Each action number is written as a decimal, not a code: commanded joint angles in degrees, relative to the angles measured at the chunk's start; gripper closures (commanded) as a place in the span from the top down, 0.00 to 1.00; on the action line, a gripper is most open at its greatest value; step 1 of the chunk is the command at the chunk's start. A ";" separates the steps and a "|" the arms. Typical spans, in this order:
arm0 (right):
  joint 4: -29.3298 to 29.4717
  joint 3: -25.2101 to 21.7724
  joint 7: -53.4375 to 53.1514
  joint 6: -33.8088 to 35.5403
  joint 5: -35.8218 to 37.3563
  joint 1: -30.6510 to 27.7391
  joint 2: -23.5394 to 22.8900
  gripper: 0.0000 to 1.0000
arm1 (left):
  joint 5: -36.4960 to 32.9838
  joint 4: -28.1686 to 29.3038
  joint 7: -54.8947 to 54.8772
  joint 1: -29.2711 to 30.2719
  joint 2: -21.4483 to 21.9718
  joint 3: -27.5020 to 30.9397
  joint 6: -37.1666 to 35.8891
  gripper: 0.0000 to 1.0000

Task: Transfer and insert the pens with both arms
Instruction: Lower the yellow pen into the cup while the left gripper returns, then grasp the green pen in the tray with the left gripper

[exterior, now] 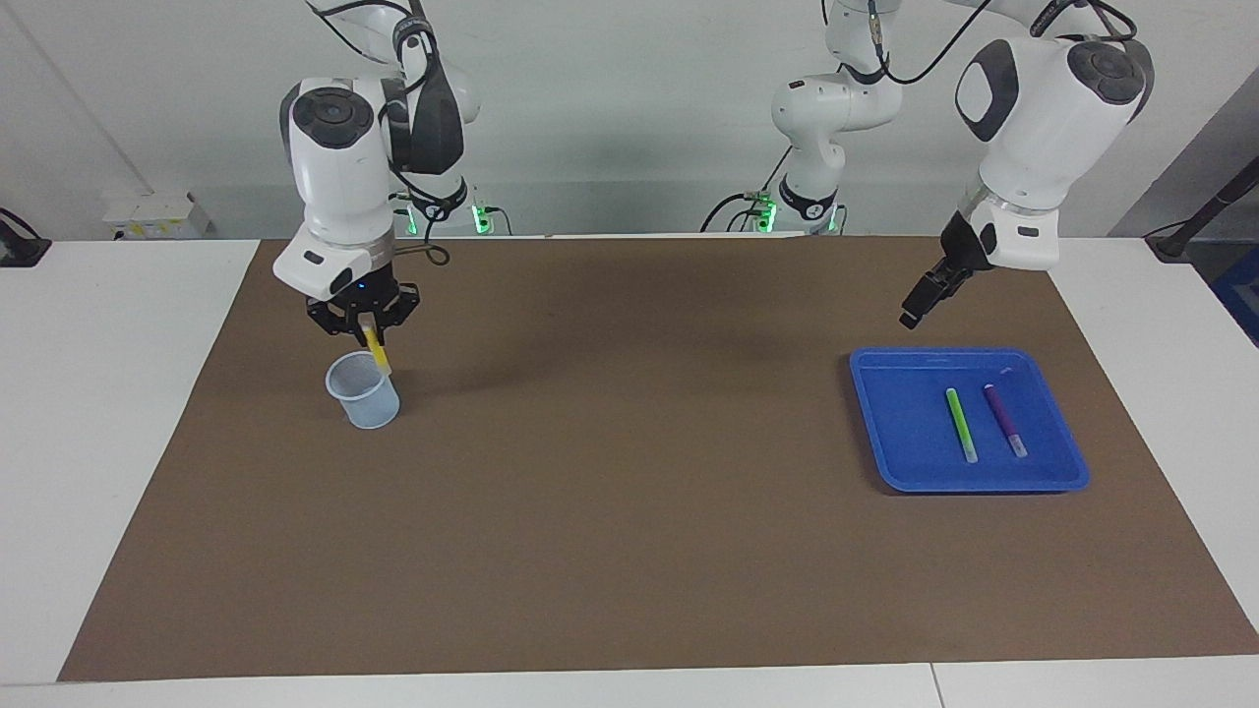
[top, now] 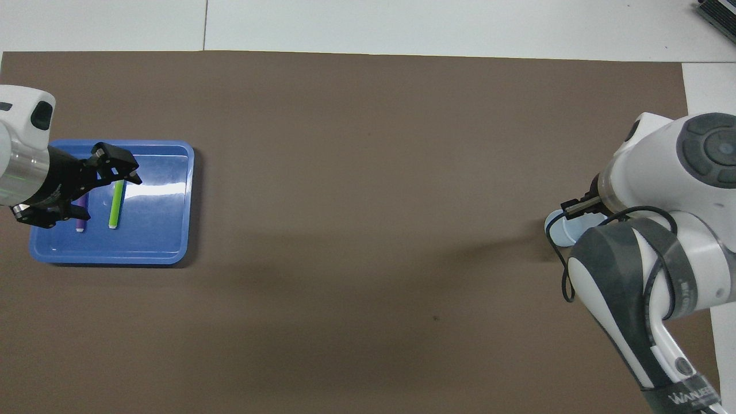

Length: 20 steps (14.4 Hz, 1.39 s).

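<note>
While the right gripper [exterior: 366, 328] grasps the yellow pen [exterior: 375, 349] over the cup [exterior: 363, 391], left gripper [top: 80, 190] released above the blue tray [exterior: 1052, 480], green pen [exterior: 961, 424] and purple pen [exterior: 1005, 419] inside.

Overhead view: cup [top: 559, 225] partly hidden under right gripper and its cable, mostly showing; purple pen [top: 80, 221] half covered by left gripper [top: 77, 192]; yellow pen hidden entirely. Both arms cut off by picture edges.
</note>
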<state>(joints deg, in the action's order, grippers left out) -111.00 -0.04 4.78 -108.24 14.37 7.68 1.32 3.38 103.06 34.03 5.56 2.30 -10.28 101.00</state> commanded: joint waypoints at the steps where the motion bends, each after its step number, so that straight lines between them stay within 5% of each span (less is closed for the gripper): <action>1: -3.69 0.65 1.55 -1.27 2.07 -2.31 2.54 0.00 | -0.92 1.00 -11.39 4.17 1.30 0.61 -0.28 1.00; 4: -5.71 0.65 2.69 -3.81 2.07 -3.64 2.90 0.00 | -1.18 1.00 -35.47 10.43 0.87 0.70 1.56 1.00; 9: -9.67 0.65 2.78 -8.38 2.07 -4.95 2.72 0.00 | -9.26 3.11 -37.37 9.82 -4.57 0.62 11.21 1.00; 17: -12.93 0.65 2.26 -12.52 1.63 -6.45 2.11 0.01 | -9.18 7.68 -38.16 9.65 -16.79 0.53 30.99 1.00; 19: -12.93 0.65 2.17 -12.52 1.45 -6.80 1.93 0.08 | -9.18 9.52 -38.42 9.73 -17.07 0.53 32.50 1.00; 20: -12.93 0.65 2.17 -12.52 1.37 -6.80 1.84 0.22 | -9.18 9.79 -38.43 9.91 -17.67 0.53 33.37 1.00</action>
<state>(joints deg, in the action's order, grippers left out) -122.72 -0.02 6.54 -119.56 15.23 2.20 2.41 -4.88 111.15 -3.72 15.76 -15.88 -10.24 132.21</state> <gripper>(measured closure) 0.789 0.000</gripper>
